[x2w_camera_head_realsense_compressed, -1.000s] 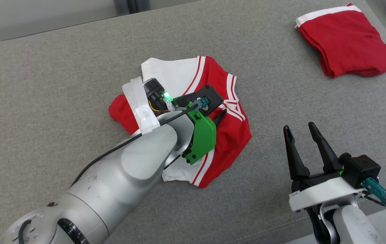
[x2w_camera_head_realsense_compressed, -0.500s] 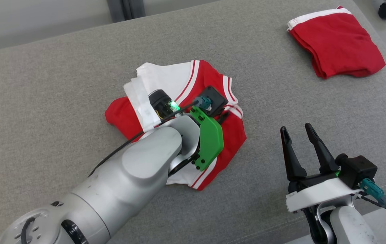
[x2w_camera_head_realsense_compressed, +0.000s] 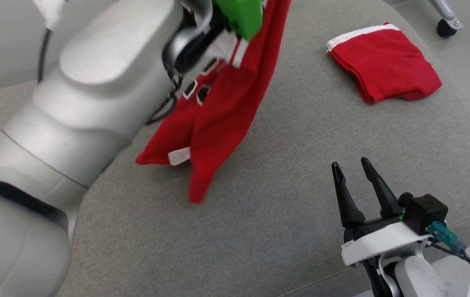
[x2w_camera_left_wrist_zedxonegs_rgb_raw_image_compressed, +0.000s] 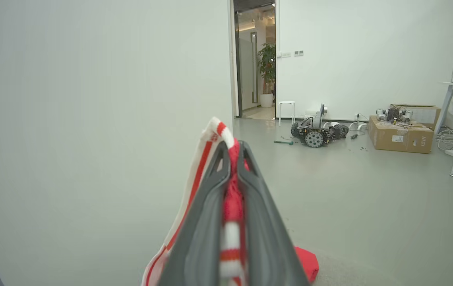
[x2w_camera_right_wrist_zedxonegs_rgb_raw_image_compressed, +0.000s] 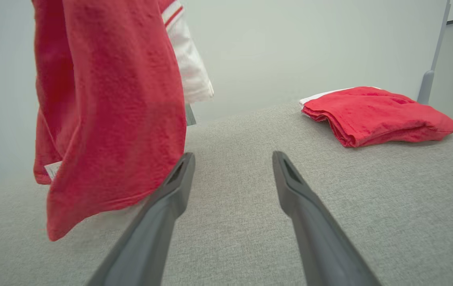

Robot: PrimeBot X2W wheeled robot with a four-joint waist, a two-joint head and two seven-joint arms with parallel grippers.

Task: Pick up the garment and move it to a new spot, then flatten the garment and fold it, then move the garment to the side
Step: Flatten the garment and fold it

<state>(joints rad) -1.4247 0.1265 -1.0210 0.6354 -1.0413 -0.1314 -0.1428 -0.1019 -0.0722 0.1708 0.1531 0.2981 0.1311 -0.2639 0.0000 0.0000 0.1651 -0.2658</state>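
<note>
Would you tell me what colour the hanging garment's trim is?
White with red stripes: trim of the red garment; left wrist view.

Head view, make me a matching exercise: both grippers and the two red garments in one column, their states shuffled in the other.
1 left gripper
2 right gripper
3 striped garment
4 folded garment

A lying on the grey surface
B open, empty
C shut on cloth
D hanging down

Pairs: 1-C, 2-B, 3-D, 4-A
</note>
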